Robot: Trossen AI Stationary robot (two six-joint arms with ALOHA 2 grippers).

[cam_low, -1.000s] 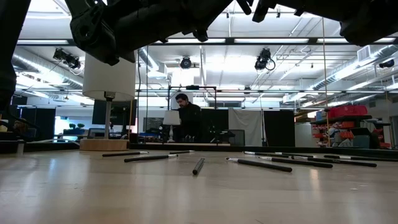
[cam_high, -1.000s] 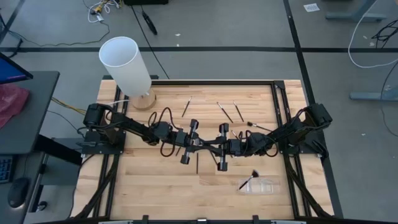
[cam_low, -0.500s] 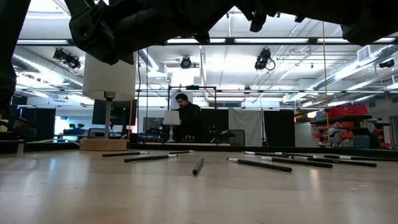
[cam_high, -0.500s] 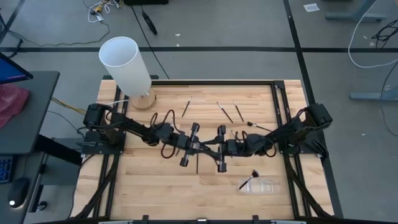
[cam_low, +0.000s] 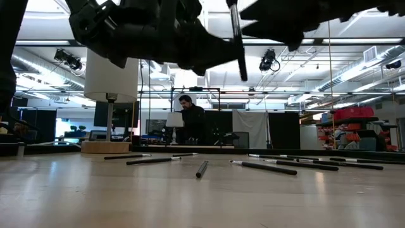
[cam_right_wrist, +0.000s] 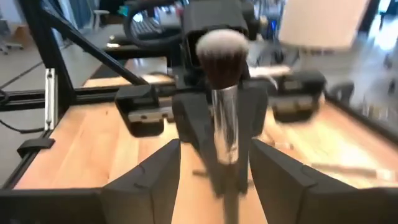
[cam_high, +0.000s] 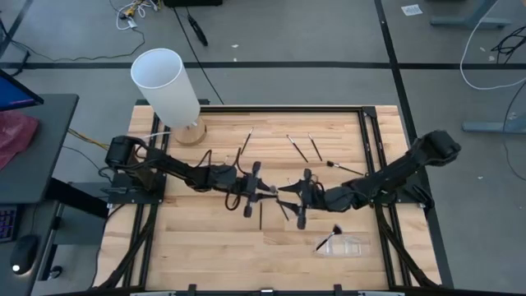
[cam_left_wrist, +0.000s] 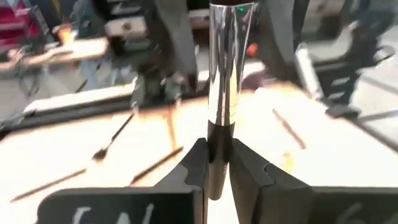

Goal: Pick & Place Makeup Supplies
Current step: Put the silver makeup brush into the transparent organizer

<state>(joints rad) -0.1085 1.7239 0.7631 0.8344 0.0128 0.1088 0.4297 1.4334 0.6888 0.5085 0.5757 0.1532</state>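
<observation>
A makeup brush with a silver ferrule, a dark handle and a brown bristle head hangs above the middle of the table. My left gripper is shut on it and reaches in from the table's left. My right gripper faces it from the right. It is open, with one finger on each side of the ferrule and a gap showing on both sides. In the low view the brush stands steep, well above the tabletop. My left gripper pinches the brush's dark handle between its two fingers, just behind the silver ferrule. The fingers come about level from the table's left and lie across the brush. The brush is lifted clear of the table and stands steep, its lower end free.
A tall white cylinder stands on a wooden base at the far left. Loose brushes lie near the far edge, and one lies mid-table. A clear tray with a brush lies near right.
My right gripper has opened, let go of the brush and drawn back a little toward the table's right edge. My left gripper has stayed shut on the brush, which now shows steep in the low view.
</observation>
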